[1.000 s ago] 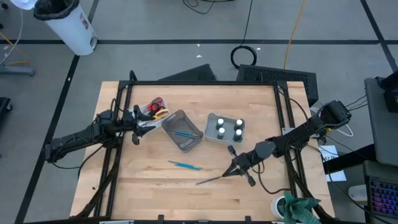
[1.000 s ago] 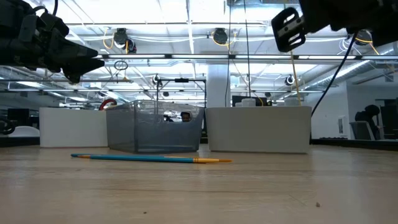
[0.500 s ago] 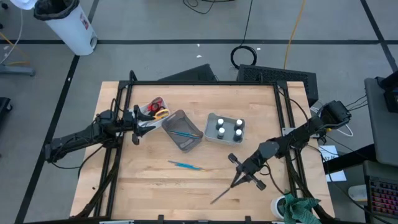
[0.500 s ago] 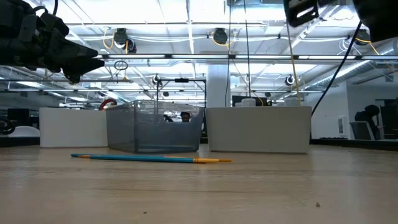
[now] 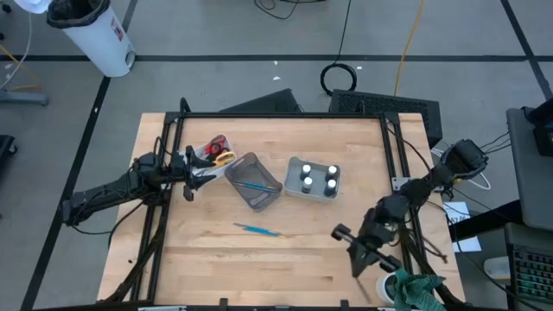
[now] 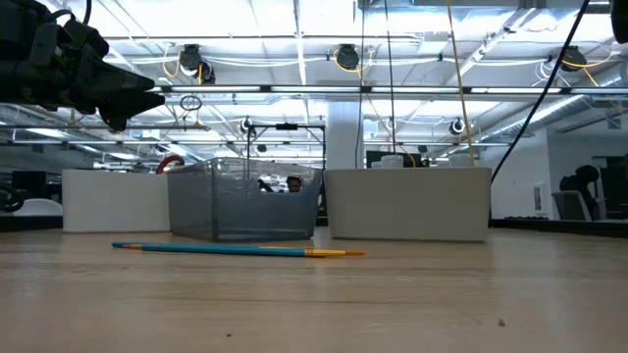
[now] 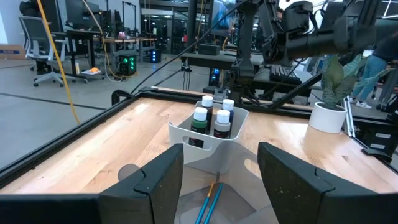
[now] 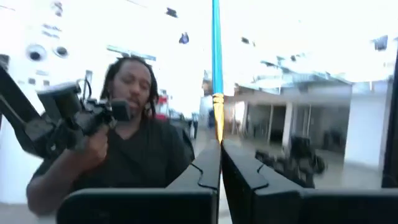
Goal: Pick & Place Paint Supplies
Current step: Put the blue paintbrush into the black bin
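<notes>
Right tool (image 8: 219, 163) clamps a blue brush (image 8: 216, 37) (high view shows it as a thin line).

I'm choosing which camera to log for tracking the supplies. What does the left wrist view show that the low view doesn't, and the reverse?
Only the left wrist view shows the four white-capped bottles standing in the white bin, plus brushes in the mesh tray below the open left gripper. Only the low view shows the teal brush lying loose on the table. Both show that white bin.
</notes>
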Controlling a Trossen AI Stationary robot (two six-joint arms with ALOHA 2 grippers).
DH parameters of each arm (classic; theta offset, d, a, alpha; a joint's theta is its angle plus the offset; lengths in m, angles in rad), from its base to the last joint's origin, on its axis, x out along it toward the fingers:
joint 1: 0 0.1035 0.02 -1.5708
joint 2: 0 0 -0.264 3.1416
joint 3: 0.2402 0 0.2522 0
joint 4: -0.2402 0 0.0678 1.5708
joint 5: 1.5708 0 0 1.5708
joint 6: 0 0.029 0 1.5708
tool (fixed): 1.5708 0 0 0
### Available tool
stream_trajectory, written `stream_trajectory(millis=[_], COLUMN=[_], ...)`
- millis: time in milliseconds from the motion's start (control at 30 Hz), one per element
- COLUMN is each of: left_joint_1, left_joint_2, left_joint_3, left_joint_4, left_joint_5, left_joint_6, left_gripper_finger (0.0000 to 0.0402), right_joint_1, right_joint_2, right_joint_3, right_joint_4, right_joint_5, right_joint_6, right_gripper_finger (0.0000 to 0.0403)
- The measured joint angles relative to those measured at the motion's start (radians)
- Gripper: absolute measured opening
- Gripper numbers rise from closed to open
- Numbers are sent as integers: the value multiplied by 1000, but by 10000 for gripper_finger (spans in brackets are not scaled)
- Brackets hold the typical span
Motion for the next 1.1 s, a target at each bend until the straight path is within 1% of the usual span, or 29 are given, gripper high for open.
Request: stream_trajectory(millis=[233,300,400,500,733,833,1000,1100], left_joint_1=[0,0,0,0,0,0,0,0], left_joint_2=[0,0,0,0,0,0,0,0], left_joint_3=[0,0,0,0,0,0,0,0], left_joint_4=[0,0,0,0,0,0,0,0], left_joint_5=[0,0,0,0,0,0,0,0], left_joint_6=[1,1,0,0,1,1,1,0], left_gripper_finger=[214,214,214,214,214,214,214,214], right_joint_1=[55,72,103,119,116,105,70,55], right_joint_2=[0,0,0,0,0,0,0,0], right_joint_3=[0,0,0,0,1,1,1,2], right_joint_4=[159,193,192,193,173,131,103,55], right_joint_5=[13,64,137,135,133,109,-21,-110], right_joint_6=[-42,-66,-120,-142,-152,-135,-66,-51], right_gripper_finger=[0,0,0,0,0,0,0,0])
